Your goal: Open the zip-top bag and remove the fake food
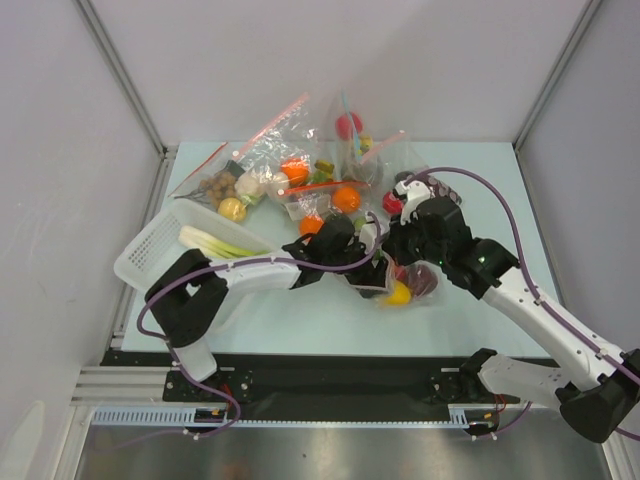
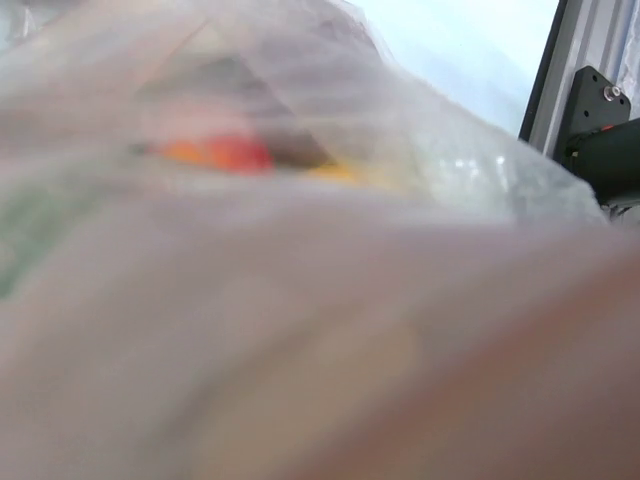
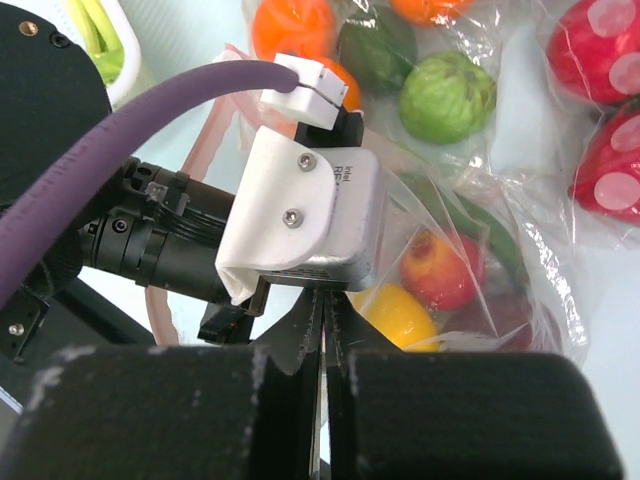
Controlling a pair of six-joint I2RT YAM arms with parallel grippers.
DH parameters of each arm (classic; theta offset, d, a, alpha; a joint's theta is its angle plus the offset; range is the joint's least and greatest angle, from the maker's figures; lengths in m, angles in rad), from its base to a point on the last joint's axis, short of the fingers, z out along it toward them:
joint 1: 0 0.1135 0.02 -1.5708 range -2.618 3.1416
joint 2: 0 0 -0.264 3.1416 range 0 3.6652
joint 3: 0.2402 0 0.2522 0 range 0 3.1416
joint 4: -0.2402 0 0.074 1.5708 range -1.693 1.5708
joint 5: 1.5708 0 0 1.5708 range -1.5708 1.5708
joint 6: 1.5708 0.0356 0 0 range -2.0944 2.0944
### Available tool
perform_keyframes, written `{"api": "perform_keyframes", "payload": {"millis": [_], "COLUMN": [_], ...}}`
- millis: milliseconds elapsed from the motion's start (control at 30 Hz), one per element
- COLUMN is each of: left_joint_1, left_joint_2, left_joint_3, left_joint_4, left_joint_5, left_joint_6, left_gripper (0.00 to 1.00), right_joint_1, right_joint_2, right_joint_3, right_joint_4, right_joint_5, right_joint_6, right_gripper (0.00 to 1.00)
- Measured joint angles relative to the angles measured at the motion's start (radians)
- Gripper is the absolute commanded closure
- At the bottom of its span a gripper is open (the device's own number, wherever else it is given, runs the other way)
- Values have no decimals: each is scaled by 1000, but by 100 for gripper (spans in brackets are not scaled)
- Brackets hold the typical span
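Observation:
The zip-top bag (image 1: 405, 282) lies crumpled at the table's middle, its pale pink zip strip (image 3: 212, 150) looping round the left wrist. Through its film show fake food pieces: a yellow lemon (image 3: 400, 315), a red-yellow fruit (image 3: 440, 268) and a dark red apple (image 1: 424, 279). My left gripper (image 1: 372, 283) reaches into the bag's mouth. Blurred plastic (image 2: 300, 250) fills the left wrist view and hides its fingers. My right gripper (image 3: 322, 300) is shut, pinching the bag's film beside the lemon. A white-and-green leek (image 1: 215, 242) lies in the white basket (image 1: 150, 250).
Several smaller clear bags of toy food sit at the back: one with brown balls and cauliflower (image 1: 225, 185), one with oranges (image 1: 345, 198), one with red pieces (image 3: 600, 60). The basket stands at the left edge. White walls enclose the table.

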Motion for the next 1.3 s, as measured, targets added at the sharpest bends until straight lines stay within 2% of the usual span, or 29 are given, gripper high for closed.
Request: {"api": "perform_keyframes", "payload": {"millis": [300,500,933,1033,1067,1100,1133,1233,1267,1300], "left_joint_1": [-25,-43,-80,-86,-88,-90,-92,-92,-93,-93], "left_joint_2": [66,112,211,232,238,244,250,251,250,249], "left_joint_3": [-1,1,46,63,68,72,76,76,76,76], "left_joint_4": [93,137,174,172,171,169,164,164,164,164], "left_joint_5": [-41,-79,-129,-138,-138,-137,-139,-138,-137,-137], "left_joint_6": [20,39,53,58,63,64,72,73,74,75], "left_gripper": [10,0,0,10,25,32,44,59,71,75], "right_joint_1": [0,-1,-64,-74,-77,-78,-80,-89,-91,-94], "right_joint_2": [-24,-34,-71,-74,-75,-76,-76,-80,-82,-82], "right_joint_3": [-53,-93,-171,-177,-180,-183,-185,-187,-187,-187], "right_joint_4": [0,3,-1,-11,-15,-18,-21,-24,-25,-26], "right_joint_5": [28,39,24,25,25,25,25,26,24,23], "right_joint_6": [0,0,0,0,0,0,0,-1,-1,-2], "right_gripper": [100,100,100,100,100,100,100,100,100,100]}}
